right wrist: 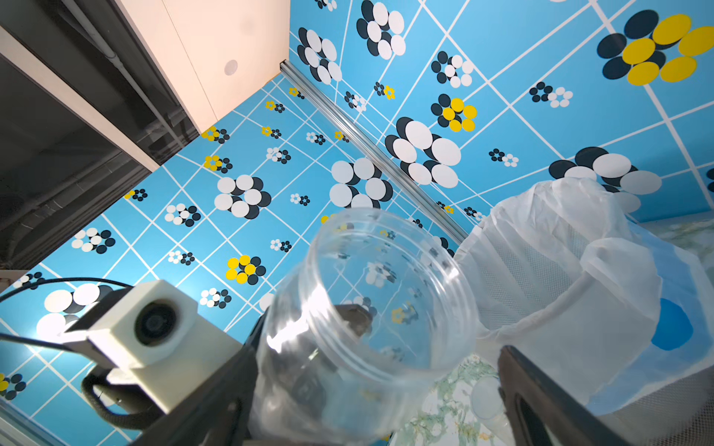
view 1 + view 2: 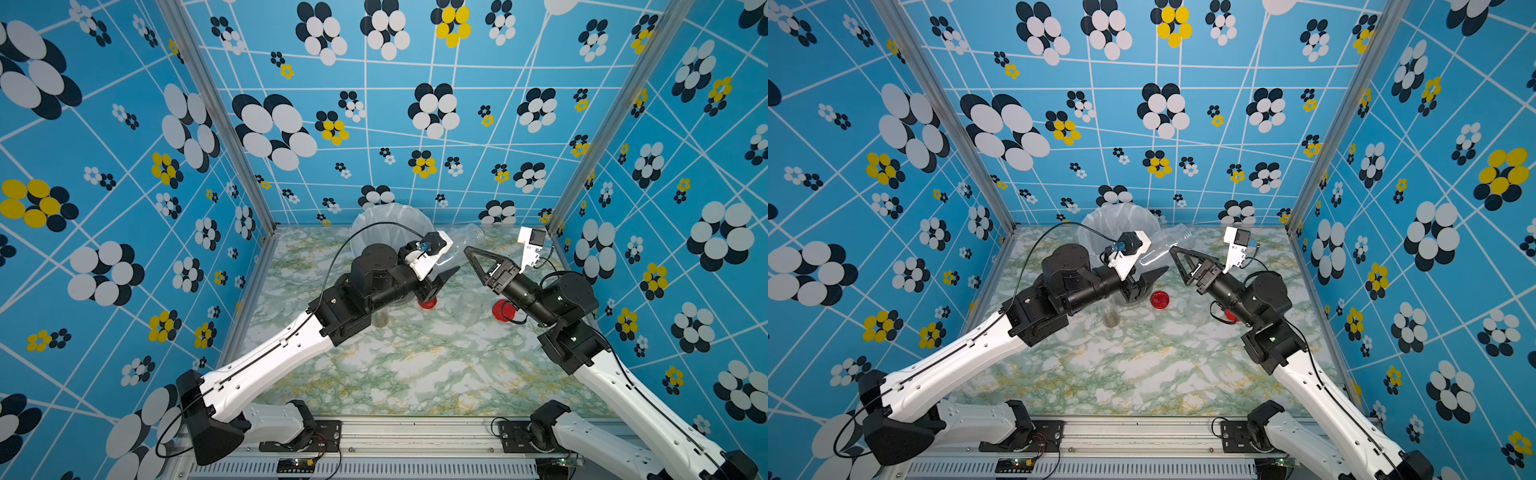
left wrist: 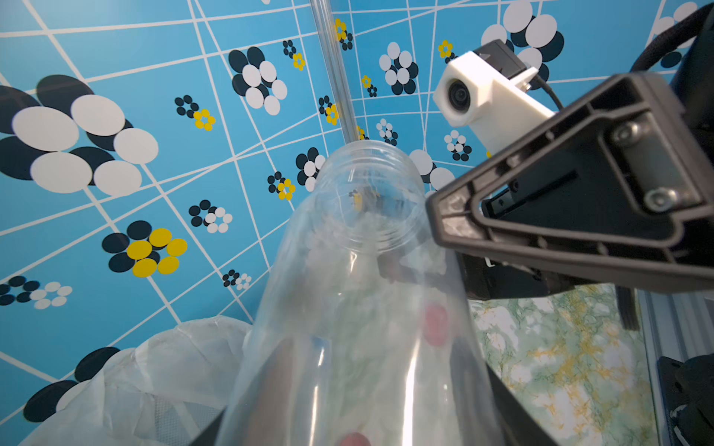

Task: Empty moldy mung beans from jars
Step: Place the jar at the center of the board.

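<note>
Step in hand: pouring looks finished for the held jar (image 3: pixel 359 309); its walls are clear right through and no grains show inside.
Left fingers: the left gripper (image 2: pixel 446 258) is partly closed around the jar's body. It holds the jar off the table (image 2: pixel 1142 374), mouth tilted up toward the far right, just right of the bucket (image 2: pixel 1096 222).
Right fingers: the right gripper (image 2: pixel 1177 254) is spread fully and holds nothing. Its tip is just beside the jar's neck; I cannot tell if they touch.
Mung beans (image 2: pixel 1112 322): an olive-brown layer low in the slim jar (image 2: pixel 1112 309), which stands at near left under the left arm.
Loose: a red lid (image 2: pixel 1160 299) lies flat mid-table.
Next move: probably bring the right gripper in to grip the empty jar while the left still holds it up.
</note>
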`<state>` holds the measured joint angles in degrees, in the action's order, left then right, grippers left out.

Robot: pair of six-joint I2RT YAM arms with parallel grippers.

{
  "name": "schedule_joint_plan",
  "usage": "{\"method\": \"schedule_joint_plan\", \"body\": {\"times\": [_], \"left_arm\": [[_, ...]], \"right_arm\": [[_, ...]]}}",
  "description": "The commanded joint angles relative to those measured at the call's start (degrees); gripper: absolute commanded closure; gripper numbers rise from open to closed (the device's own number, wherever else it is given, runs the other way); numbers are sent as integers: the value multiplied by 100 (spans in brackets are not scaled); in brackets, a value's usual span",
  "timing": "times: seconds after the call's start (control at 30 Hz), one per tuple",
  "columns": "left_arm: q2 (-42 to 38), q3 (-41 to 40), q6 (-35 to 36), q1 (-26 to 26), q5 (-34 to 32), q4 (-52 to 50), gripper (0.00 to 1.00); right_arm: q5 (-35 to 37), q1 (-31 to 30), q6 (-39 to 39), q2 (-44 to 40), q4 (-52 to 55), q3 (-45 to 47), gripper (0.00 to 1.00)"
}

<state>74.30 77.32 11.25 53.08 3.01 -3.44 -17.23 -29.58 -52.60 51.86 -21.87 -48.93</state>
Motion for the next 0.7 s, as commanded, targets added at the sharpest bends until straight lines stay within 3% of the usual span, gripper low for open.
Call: {"method": "schedule_joint_plan", "body": {"times": [0.0, 0.27, 0.57, 0.67], "left_arm": [[96, -23, 97, 177, 5, 493, 43], [399, -21, 47, 432, 50, 940, 42], [644, 183, 176, 574, 109, 846, 36], [696, 206, 195, 607, 105, 777, 33]], "right_arm": [[174, -80, -135, 38, -327, -135, 1], [256, -82, -457, 176, -508, -113, 1], [344, -78, -25, -100, -305, -31, 30], [352, -86, 46, -116, -242, -8, 33]]}}
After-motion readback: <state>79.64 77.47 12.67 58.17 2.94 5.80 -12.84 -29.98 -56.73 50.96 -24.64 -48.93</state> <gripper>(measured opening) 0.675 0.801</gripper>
